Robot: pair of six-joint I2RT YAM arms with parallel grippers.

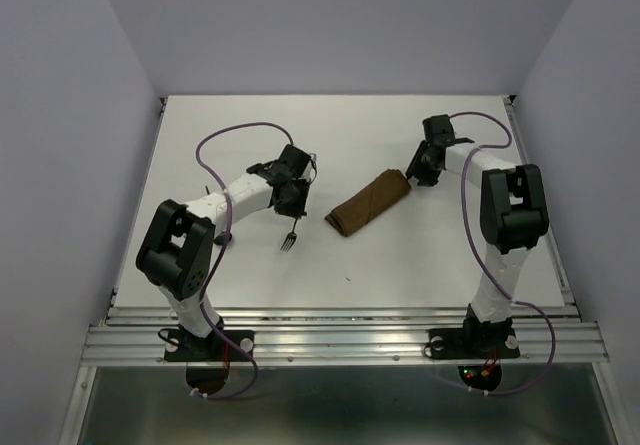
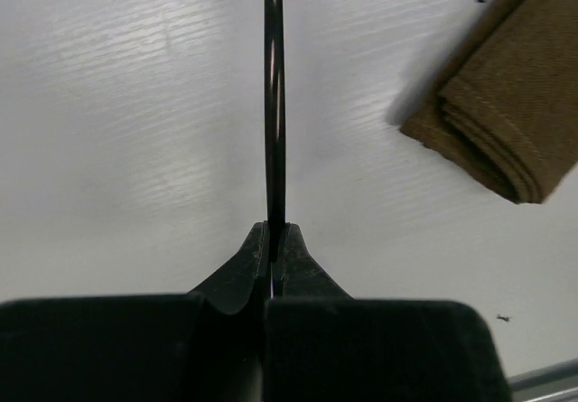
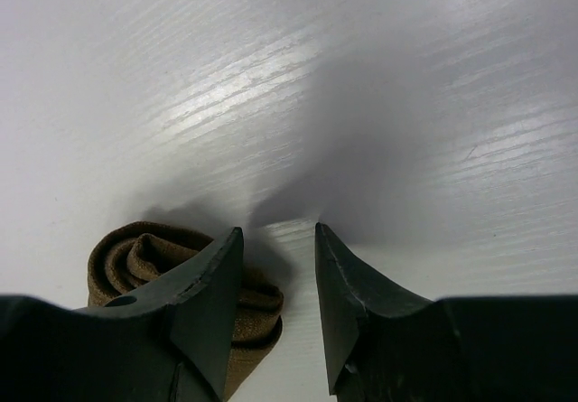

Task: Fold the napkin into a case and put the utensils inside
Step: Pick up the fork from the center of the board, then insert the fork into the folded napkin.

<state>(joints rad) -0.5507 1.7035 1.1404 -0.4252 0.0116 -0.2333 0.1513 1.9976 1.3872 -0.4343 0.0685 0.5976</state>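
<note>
**Fork clamped in the left claw, brown case lying mid-table**

Closest to the bases, the fork (image 1: 289,237) points its tines at the near edge of the white table (image 1: 200,125). The left gripper (image 1: 290,200) is clenched tight on its handle, which looks like a thin edge-on line in the wrist cam. Just to the right, apart from the fork, the case (image 1: 368,202) lies diagonally, a rolled-up brown cloth. At its far end sits the right gripper (image 1: 418,173), jaws apart with nothing between them. One finger (image 3: 212,280) is right by the rolled end, but I can't tell if it's touching.

Bright diffuse light, streaky glare on the white table (image 3: 244,86), soft shadows, perhaps slight foreground blur.
</note>
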